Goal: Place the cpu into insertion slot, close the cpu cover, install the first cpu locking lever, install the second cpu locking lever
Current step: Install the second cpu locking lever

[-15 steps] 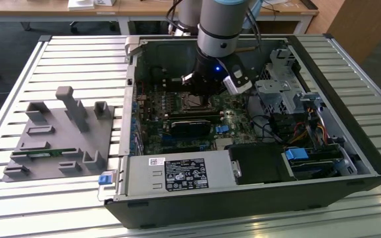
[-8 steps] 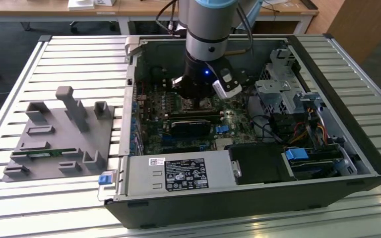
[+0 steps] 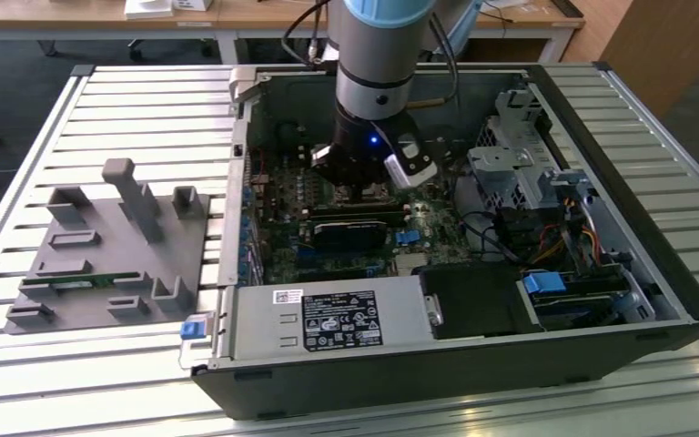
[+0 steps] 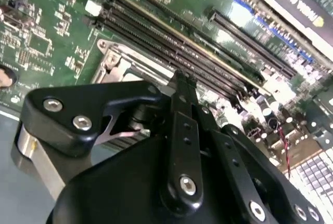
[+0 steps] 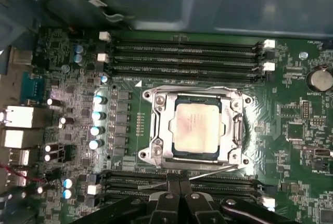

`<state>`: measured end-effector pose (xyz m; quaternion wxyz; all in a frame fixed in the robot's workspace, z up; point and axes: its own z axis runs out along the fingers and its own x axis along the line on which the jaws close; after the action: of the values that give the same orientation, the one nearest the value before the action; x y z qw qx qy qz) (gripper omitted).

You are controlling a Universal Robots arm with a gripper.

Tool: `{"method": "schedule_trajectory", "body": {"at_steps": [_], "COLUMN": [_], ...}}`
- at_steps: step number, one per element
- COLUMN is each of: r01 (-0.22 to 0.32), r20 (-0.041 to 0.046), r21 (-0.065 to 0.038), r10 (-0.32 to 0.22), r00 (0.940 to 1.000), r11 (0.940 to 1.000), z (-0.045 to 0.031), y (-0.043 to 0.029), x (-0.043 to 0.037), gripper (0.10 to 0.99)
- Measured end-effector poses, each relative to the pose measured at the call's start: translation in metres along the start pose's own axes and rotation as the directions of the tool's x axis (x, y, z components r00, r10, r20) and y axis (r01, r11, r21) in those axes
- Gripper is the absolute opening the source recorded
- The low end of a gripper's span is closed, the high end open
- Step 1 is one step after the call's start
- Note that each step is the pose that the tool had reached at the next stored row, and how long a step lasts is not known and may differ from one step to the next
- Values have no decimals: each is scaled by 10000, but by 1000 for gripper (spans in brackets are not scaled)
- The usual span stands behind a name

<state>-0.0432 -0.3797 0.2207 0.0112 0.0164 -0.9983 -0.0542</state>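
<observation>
The arm reaches down into the open computer case (image 3: 641,300), which lies on a slatted table (image 3: 106,118), and its gripper (image 3: 362,187) hangs low over the motherboard (image 3: 325,250) near the middle of the case in the exterior view.

In the first wrist view the cpu (image 5: 196,126) sits flat in the insertion slot, its pale metal top showing through the square window of the cpu cover (image 5: 158,125), which lies closed down around it as a silvery frame. A thin locking lever (image 5: 221,169) runs slantwise along the socket edge nearest the gripper, its end reaching toward the fingertips. The gripper (image 5: 179,182) stands just beside that edge of the socket, over the memory slots (image 5: 218,185) that border it, and apart from the cpu itself. Its two black fingers are pressed together with no gap visible between them, and they do not pinch the lever's tip.

In the second wrist view the closed fingers (image 4: 183,99) point down at the corner of the metal socket frame (image 4: 122,63), alongside rows of long black memory slots (image 4: 171,42).

To the exterior view's left of the case, a grey fixture block (image 3: 113,250) rests on the table.
</observation>
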Motion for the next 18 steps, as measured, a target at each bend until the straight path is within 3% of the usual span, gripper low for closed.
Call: {"method": "schedule_trajectory", "body": {"at_steps": [3,7,12,18], "r01": [1,0,6,8], "r20": [11,13,18,19], "r21": [-261,-318,-465,-486], "r10": [-1,1,-5,-7], "r00": [10000,10000,10000,10000], "r11": [9997,9995,9989,9988], "z": [-2,-9,-9,81], "y": [-28,-99,-125,-136], "x": [2,36,144,162], "gripper": [106,106,106,106]}}
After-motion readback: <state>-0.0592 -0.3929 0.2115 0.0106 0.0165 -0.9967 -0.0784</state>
